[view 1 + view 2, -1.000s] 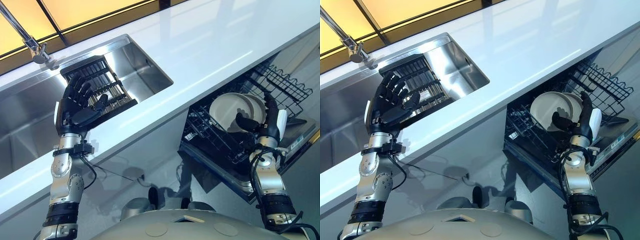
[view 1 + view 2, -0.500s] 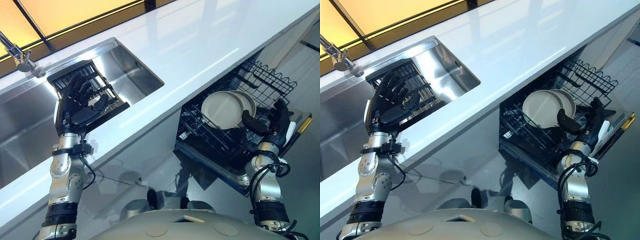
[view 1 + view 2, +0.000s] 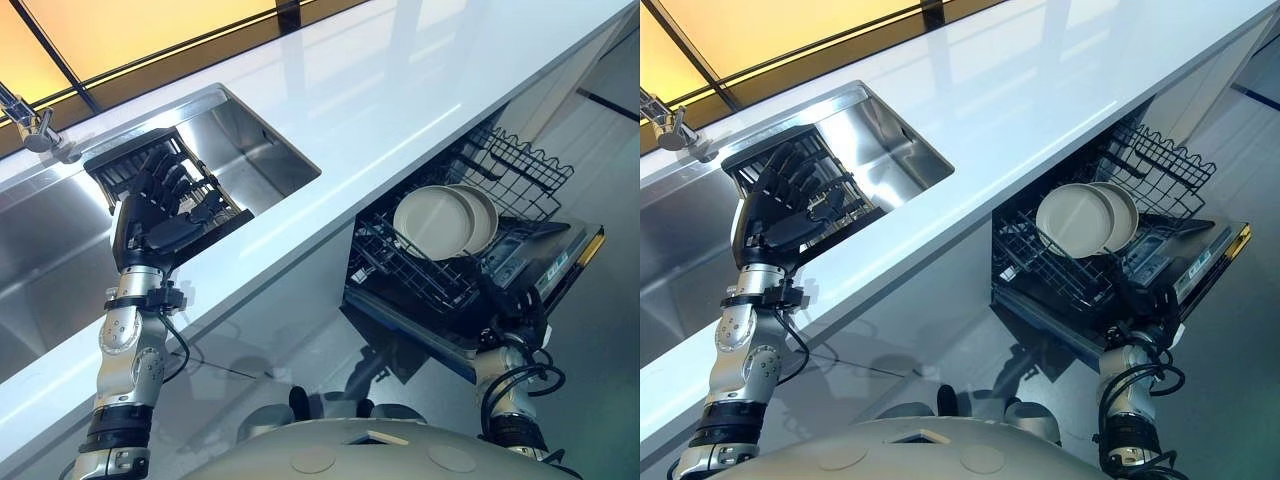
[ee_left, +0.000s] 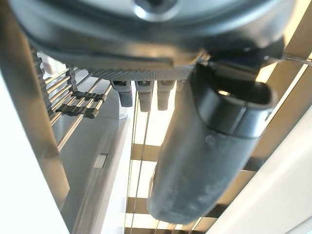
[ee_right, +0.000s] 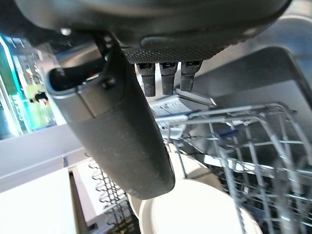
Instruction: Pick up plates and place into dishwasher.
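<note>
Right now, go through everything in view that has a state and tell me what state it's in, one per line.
Dishwasher door: open, folded down.
Dishwasher rack: pulled out.
Plates: two, lying tilted in the rack.
Sink: dry, a black dish rack in it.
Faucet: off.
Left hand: open, over the black dish rack.
Right hand: low by the door, holding nothing.

A white countertop [image 3: 400, 90] runs from 7 to 1 o'clock with a steel sink [image 3: 250, 140] sunk in at 10 o'clock, holding a black rack [image 3: 215, 205], while the wire dishwasher rack [image 3: 420, 275] at 4 o'clock carries two pale plates [image 3: 440, 220] lying tilted.
</note>
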Available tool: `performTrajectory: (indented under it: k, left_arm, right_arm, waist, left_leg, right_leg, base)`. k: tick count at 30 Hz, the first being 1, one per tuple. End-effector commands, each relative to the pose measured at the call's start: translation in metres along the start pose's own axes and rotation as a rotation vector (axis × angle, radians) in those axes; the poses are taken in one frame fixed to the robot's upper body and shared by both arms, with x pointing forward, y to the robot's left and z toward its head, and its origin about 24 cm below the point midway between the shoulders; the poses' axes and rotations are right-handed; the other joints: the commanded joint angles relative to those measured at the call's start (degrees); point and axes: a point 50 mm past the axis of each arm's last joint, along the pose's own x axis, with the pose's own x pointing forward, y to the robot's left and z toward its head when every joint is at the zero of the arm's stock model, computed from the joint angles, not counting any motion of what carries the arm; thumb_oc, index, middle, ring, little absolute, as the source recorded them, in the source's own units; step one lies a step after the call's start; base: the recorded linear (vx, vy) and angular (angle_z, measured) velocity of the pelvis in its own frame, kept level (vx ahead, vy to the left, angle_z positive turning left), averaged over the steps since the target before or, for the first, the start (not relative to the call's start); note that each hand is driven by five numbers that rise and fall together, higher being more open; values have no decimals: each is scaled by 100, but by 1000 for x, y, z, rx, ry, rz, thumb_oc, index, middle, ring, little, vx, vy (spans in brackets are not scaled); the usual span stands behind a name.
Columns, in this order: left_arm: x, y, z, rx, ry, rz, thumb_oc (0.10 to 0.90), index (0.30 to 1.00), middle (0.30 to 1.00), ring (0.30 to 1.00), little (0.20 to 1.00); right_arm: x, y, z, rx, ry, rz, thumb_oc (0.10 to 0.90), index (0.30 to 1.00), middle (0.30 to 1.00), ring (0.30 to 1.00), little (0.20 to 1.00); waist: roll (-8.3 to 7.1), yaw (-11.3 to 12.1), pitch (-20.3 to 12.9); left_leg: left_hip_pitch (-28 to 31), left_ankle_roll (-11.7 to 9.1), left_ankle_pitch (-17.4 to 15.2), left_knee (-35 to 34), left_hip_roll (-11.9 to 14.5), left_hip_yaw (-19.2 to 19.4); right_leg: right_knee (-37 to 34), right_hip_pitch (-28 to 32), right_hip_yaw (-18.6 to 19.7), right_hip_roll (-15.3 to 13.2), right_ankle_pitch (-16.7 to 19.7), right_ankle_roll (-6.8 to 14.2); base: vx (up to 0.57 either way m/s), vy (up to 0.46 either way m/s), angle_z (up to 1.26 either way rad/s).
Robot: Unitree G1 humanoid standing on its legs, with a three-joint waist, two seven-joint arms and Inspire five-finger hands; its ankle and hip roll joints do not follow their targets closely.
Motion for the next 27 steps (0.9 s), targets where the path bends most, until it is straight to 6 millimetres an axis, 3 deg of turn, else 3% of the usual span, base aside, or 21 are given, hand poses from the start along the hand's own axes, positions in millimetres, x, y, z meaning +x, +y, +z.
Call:
performTrajectory:
  k: [1,7,16,22,27]
  left_arm:
    - [28,-6,35,68,-165,-79,800,900,900,900,900]
    - [26,-10,35,66,-161,-82,800,900,900,900,900]
    - [24,-14,33,56,-146,-94,800,900,900,900,900]
    - [25,-25,27,34,-124,-132,800,900,900,900,900]
    - [24,-35,25,26,-103,-177,800,900,900,900,900]
  right_arm:
    - [14,20,40,45,-153,97,800,900,900,900,900]
    - [7,29,21,7,-80,195,800,900,900,900,900]
    - [-8,62,0,29,80,601,800,900,900,900,900]
    - [-12,100,16,201,56,784,800,900,900,900,900]
    - [-19,149,43,256,-26,928,800,900,900,900,900]
  waist:
    - [144,80,-188]
    - [230,148,-106]
    - [323,302,-22]
    - [395,543,23]
    - [449,857,26]
  left_leg:
    - [210,24,-834,228,-77,61]
    - [156,7,-763,178,-92,-98]
    - [57,-54,-640,138,-128,-336]
    - [15,-107,-593,179,-141,-446]
    - [-23,-120,-619,304,-205,-489]
  right_leg:
    - [690,-434,-272,86,-355,234]
    - [787,-487,-380,40,-407,204]
    - [815,-489,-588,-58,-434,169]
    - [723,-404,-836,-143,-376,151]
    - [391,-253,-1049,-234,-187,156]
  base:
    - [30,-23,10]
    - [21,-1,9]
    - [31,22,8]
    - [53,51,15]
    - [71,84,4]
